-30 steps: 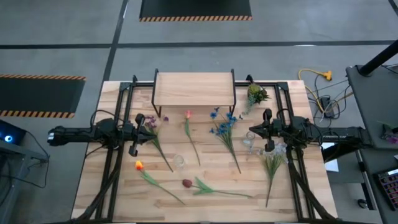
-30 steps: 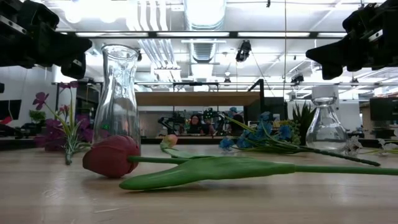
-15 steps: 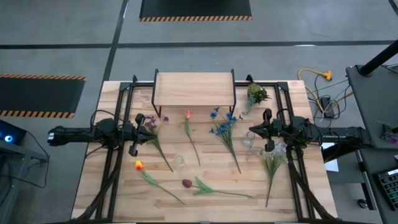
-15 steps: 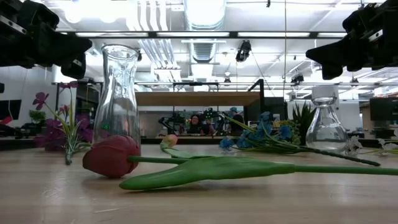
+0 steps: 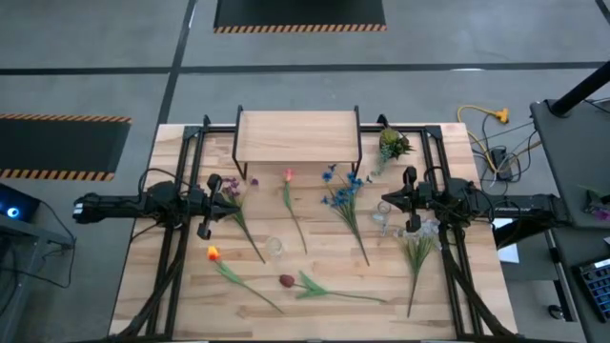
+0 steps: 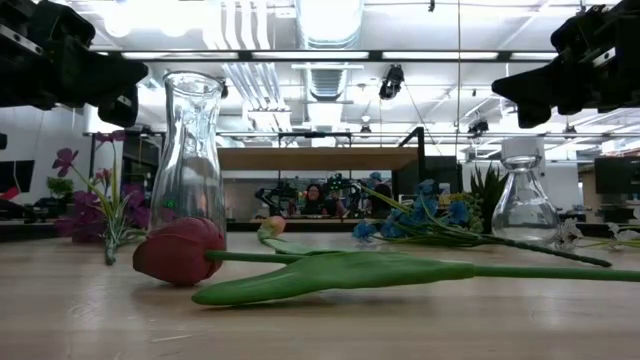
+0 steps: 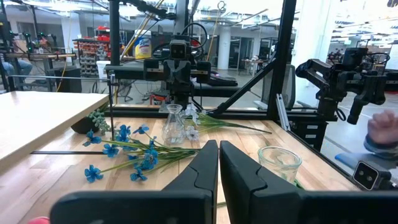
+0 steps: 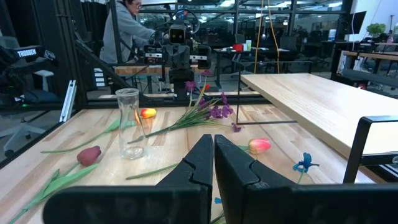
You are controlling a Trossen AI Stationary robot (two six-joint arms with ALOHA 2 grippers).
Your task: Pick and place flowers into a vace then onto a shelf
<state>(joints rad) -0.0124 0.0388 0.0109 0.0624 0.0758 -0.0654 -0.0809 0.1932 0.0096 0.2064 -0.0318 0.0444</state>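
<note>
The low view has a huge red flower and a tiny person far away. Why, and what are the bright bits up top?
Low view: the dark red flower lies nearest the camera, so it looms; the person is far behind the table. The bright bits are ceiling lights glaring white. High view: even light, faint shadows.

Looking down, the shelf [image 5: 297, 136] is standing at the far middle of the slatted table [image 5: 143, 286]. Flowers are lying spread across the wood: purple [image 5: 229, 187], pink [image 5: 289, 176], blue [image 5: 341, 193], orange [image 5: 213, 253], dark red [image 5: 287, 281] and pale white [image 5: 426, 229]. The left gripper [image 5: 204, 205] is hovering beside the purple one, the right gripper [image 5: 408, 202] beside the white one. Two clear vases [image 5: 274, 247] are standing between them.
</note>
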